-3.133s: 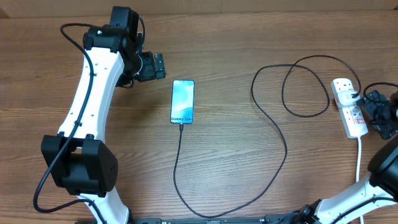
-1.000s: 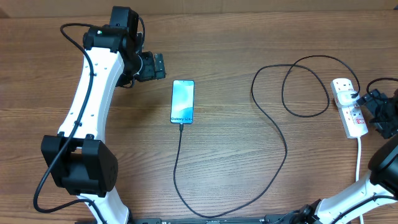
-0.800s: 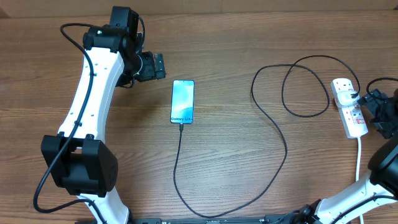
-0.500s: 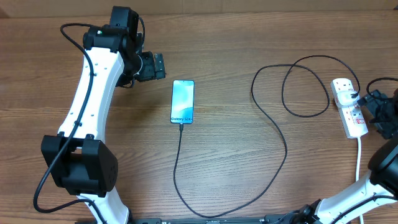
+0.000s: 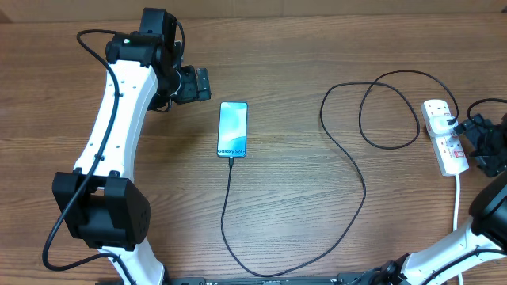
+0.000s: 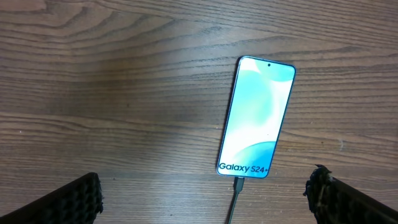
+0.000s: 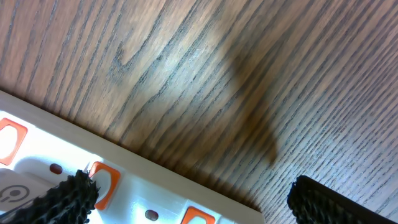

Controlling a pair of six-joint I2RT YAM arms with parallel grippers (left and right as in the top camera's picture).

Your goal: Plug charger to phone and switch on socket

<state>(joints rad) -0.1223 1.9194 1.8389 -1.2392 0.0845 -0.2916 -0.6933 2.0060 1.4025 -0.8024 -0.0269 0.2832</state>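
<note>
Charger [image 6: 239, 184] tip looks seated in the phone [image 5: 232, 130] bottom port, with the phone flat on the tabletop [image 5: 285, 198], centre-left. Left pincer [image 5: 203, 84] is spread and hangs just up-left of the phone, so its job is probably done. Right pincer [image 5: 474, 145] is spread over the power strip [image 5: 445, 136] at the right edge, one finger beside a red switch [image 7: 102, 180]. It's likely lining up the press.

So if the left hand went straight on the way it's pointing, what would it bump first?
Probably the bare table: the left hand points down at the table just beside the phone. It might land on the phone instead; depth is unclear.
</note>
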